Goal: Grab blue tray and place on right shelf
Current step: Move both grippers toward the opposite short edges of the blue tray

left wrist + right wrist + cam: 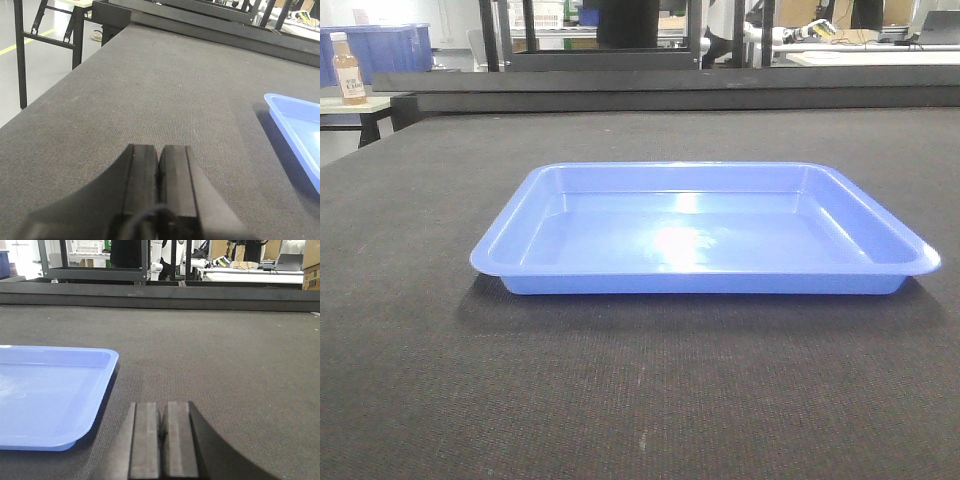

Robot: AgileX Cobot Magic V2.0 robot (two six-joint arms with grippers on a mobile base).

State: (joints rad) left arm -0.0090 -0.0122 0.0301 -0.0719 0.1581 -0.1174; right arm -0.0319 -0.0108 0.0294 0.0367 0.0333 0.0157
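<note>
Black left gripper (159, 150): the two pads are pressed flat together with no gap, and nothing is gripped.
Left arm pose: low and nearly level, pointing along the dark woven tabletop (150, 85). The fingers do not touch it.
Black right gripper (161, 410): fully closed in the same way, pad against pad, holding nothing.
Right arm pose: low, aimed straight across the table toward the far edge.
Blue tray (705, 240): lies flat on the tabletop, mid-table in the front view. Its corner shows at 3 o'clock of the left gripper and at 9 o'clock of the right, clear of both.
Bottle (347, 68): upright on a pale table at 10 o'clock, far off.
</note>
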